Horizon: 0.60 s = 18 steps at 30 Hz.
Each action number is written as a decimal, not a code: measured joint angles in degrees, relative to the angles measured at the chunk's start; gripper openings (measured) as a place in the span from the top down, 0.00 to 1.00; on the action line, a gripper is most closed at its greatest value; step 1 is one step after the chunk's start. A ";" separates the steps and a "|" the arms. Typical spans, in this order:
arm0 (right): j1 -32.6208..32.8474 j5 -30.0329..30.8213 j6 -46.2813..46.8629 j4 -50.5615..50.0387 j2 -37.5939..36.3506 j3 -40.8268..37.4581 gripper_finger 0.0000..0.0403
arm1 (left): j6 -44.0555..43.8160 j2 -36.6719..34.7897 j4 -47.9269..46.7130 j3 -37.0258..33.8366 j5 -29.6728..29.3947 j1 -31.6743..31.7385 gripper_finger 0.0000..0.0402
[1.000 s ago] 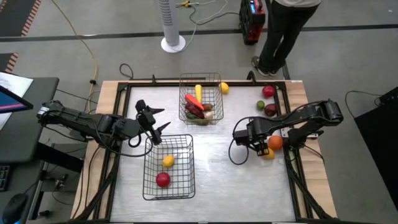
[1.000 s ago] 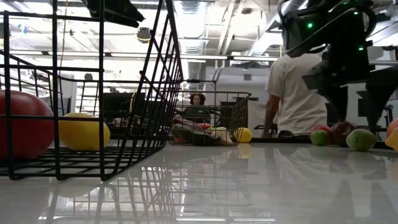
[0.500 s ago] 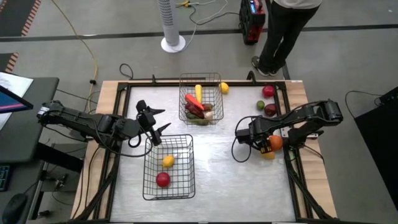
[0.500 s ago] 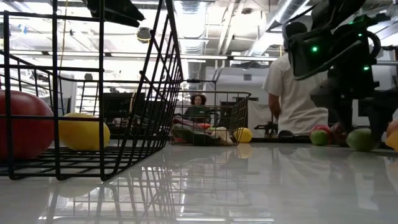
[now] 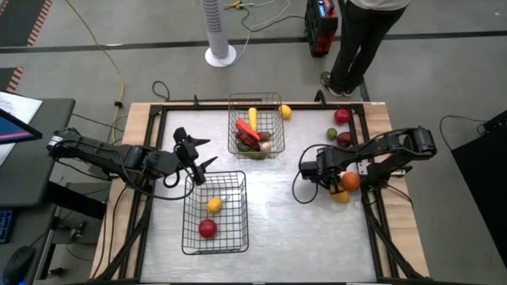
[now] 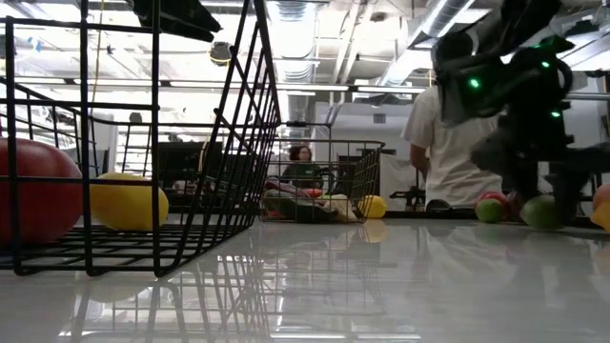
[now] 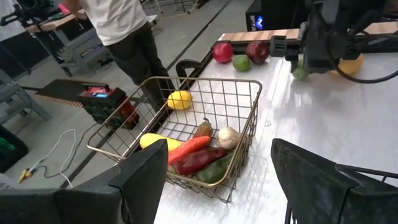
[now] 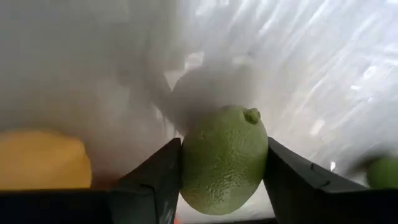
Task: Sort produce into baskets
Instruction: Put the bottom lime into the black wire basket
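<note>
My right gripper [image 5: 329,183] is down at the table's right side, shut on a green lime [image 8: 224,158], which also shows in the low view [image 6: 540,211]. The arm hides the lime in the high view. An orange [image 5: 350,180] and a lemon [image 5: 341,195] lie right beside it. My left gripper [image 5: 198,155] is open and empty above the far left corner of the black near basket [image 5: 238,237], which holds a lemon [image 5: 214,204] and a red apple [image 5: 207,229]. The gold far basket [image 5: 276,103] holds a carrot, peppers and garlic. My right gripper pinches the lime's two opposite sides [image 8: 186,168] between its two fingers [image 8: 152,183]. The fingers come from above, pointing down. The lime's nub [image 8: 252,115] points away from the wrist. The lime is low at the table top; whether it rests on it I cannot tell.
A lemon [image 5: 285,112] lies beside the far basket. A red apple [image 5: 341,116], a second lime [image 5: 332,134] and a dark red apple [image 5: 344,140] lie at the far right. A person [image 5: 360,39] stands beyond the far edge.
My right gripper has come down over the lime, and its fingers now stand against the lime's two sides. In the low view the lime has shifted a little sideways.
</note>
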 joint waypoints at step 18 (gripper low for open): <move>9.78 -13.49 11.15 59.20 1.84 25.01 0.44 | 0.11 0.00 1.00 0.00 0.04 0.00 0.32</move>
